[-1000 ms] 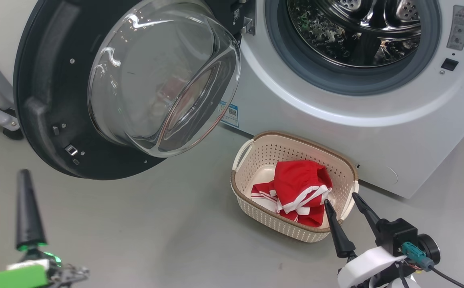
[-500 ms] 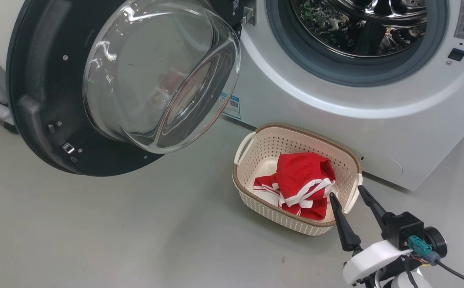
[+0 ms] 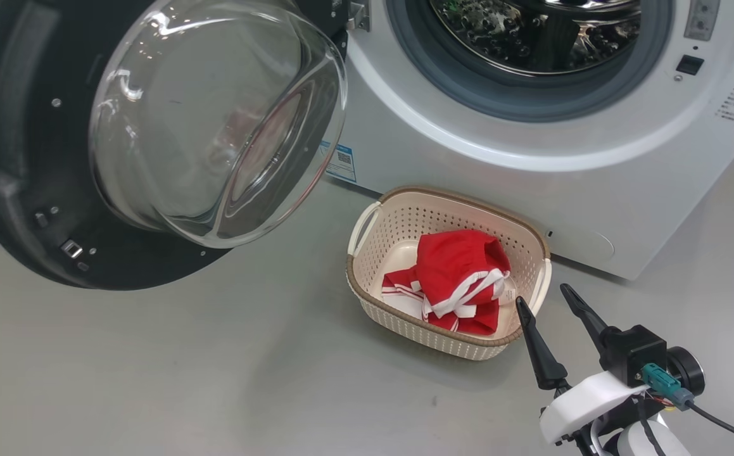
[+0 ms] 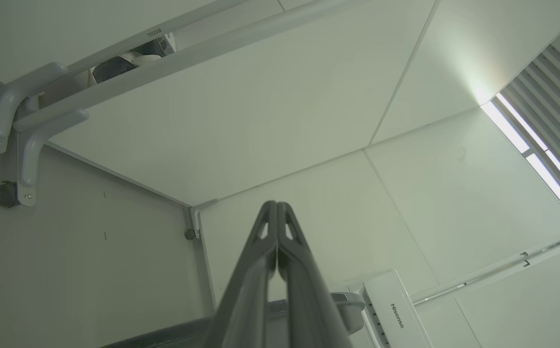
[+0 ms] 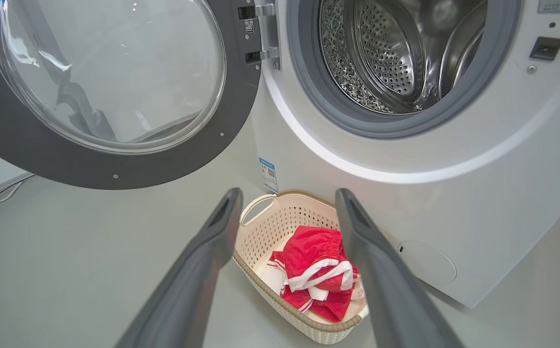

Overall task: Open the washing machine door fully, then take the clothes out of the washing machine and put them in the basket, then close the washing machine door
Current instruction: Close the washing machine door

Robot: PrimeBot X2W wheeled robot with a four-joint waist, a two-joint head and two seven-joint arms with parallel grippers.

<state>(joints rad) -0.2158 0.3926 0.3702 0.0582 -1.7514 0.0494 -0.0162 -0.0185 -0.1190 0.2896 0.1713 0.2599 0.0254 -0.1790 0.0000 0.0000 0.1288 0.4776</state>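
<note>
- My right gripper [image 3: 541, 294]: two long black tapered fingers on a black block.
- White wrist shell [image 3: 577, 405] behind it, teal connector [image 3: 657, 380], black cable [image 3: 724, 425].
- My left gripper [image 4: 276, 207]: slotted grey fingers.

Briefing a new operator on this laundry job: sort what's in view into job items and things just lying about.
Job in hand: washing machine; washing machine door, swung open; clothes, lying in the basket; right pincer, open.

Just lying about: grey wheeled frame; white Hisense unit.
</note>
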